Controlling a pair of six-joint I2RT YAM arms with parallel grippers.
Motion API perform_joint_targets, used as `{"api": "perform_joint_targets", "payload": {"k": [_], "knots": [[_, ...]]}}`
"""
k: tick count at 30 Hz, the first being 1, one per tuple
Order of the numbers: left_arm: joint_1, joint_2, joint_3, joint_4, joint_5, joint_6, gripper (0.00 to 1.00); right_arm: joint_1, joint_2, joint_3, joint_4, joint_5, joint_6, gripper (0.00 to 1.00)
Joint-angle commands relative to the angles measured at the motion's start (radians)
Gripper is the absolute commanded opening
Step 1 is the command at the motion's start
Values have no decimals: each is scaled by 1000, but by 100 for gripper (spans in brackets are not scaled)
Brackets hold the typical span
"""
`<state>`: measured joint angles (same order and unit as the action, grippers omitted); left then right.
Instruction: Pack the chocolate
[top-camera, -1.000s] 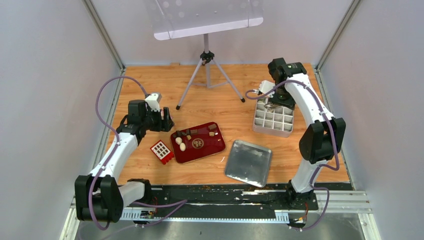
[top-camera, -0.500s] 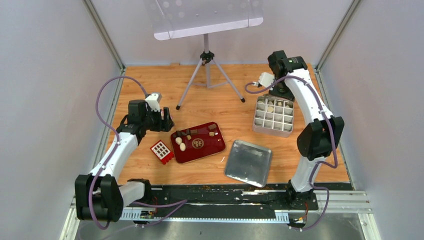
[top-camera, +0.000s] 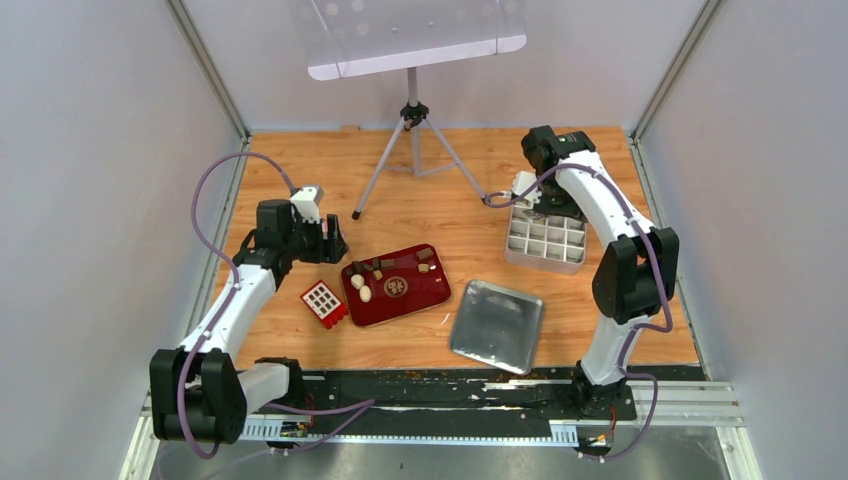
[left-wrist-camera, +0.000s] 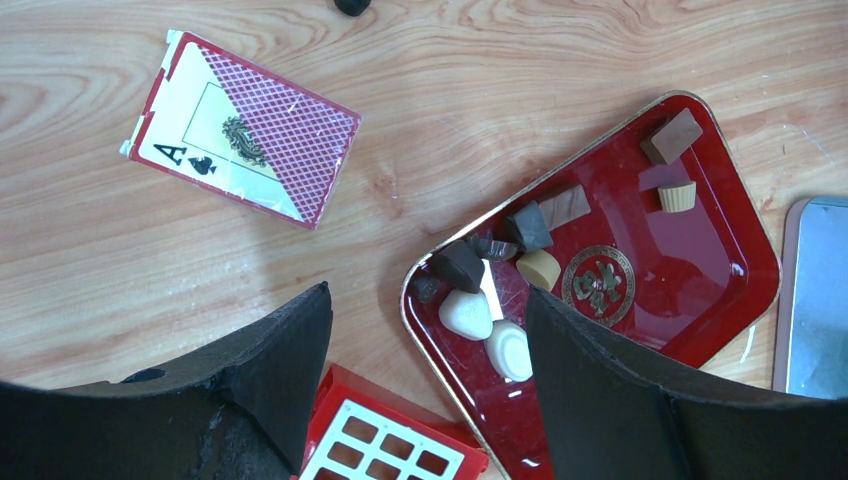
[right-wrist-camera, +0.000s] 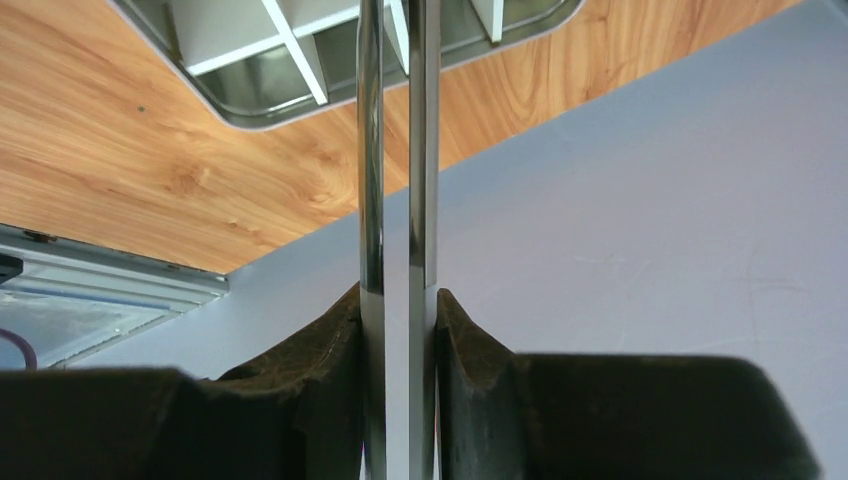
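The chocolate (top-camera: 366, 285) lies on a red tray (top-camera: 420, 295): cream-white ovals (left-wrist-camera: 466, 313), dark blocks (left-wrist-camera: 528, 226) and tan pieces (left-wrist-camera: 539, 268). My left gripper (top-camera: 330, 243) is open and empty, just behind the tray's left end; in the left wrist view (left-wrist-camera: 425, 300) its jaws frame the white ovals. My right gripper (top-camera: 543, 200) is shut on metal tongs (right-wrist-camera: 398, 150) over the far edge of the silver grid tin (top-camera: 546, 245). The arm hides the tin's far cells. The tongs' tips are out of view.
A small red box with a white grid (top-camera: 324, 302) lies left of the tray. The tin's lid (top-camera: 497, 325) lies at front centre. A playing card (left-wrist-camera: 240, 130) lies under the left wrist. A tripod (top-camera: 413, 150) stands at the back.
My right arm lifted off the grid tin, then swung left and down to its far edge, covering the cells again. The left arm has not moved.
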<state>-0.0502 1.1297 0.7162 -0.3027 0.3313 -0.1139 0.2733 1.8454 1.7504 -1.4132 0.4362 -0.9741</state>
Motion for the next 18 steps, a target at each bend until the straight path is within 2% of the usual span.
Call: {"api": "perform_joint_targets", "payload": {"k": [1,5,9,12,15,18], "knots": [[7,-2,45,17,-1,8,79,-6,-32,-43,83,51,-6,20],[9,-1,48,14,-2,10,79,-9,-8,-44,86,50,8,20],[8,-1,53,10,-5,14,79,-7,-1,87,29,18,26,19],[9,-2,47,18,-4,10,79,10,20,245,-58,-22,34,19],[9,-3,44,23,-3,7,79,76,-2,300,-94,-69,16,20],[8,-6,40,29,-6,4,79,178,-66,239,-73,-135,-12,21]]}}
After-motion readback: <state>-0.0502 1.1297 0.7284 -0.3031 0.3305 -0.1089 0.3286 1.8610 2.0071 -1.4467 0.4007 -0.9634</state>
